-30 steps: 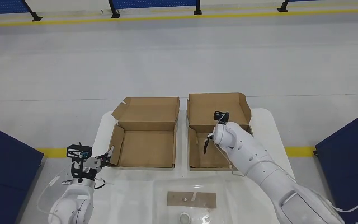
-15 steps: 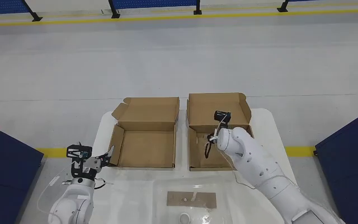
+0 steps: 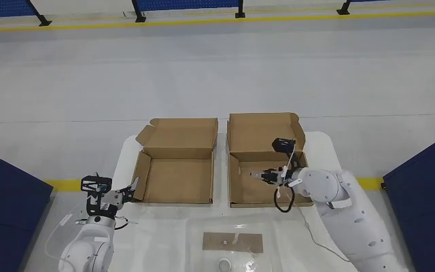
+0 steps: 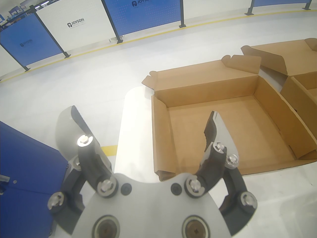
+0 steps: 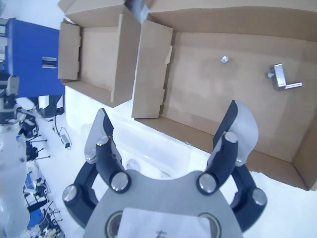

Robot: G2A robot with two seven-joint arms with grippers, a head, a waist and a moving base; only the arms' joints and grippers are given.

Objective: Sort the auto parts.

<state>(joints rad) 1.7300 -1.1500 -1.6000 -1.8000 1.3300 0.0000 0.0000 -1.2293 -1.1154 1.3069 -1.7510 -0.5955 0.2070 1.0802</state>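
Observation:
Two open cardboard boxes stand side by side on the white table. The left box holds nothing. On the floor of the right box lie a small silver bolt and a bent metal bracket. My right gripper hovers open over the right box, nothing between its fingers. At the table's front left corner, just beside the left box, my left gripper is open and holds nothing.
A clear plastic tray stands at the middle of the table's front, with a brown strip and a small white ring on it. Blue bins flank the table at the left and right.
The right arm has swung out to the right, and its gripper has shifted from the right box's left side toward its middle. The left arm has not moved.

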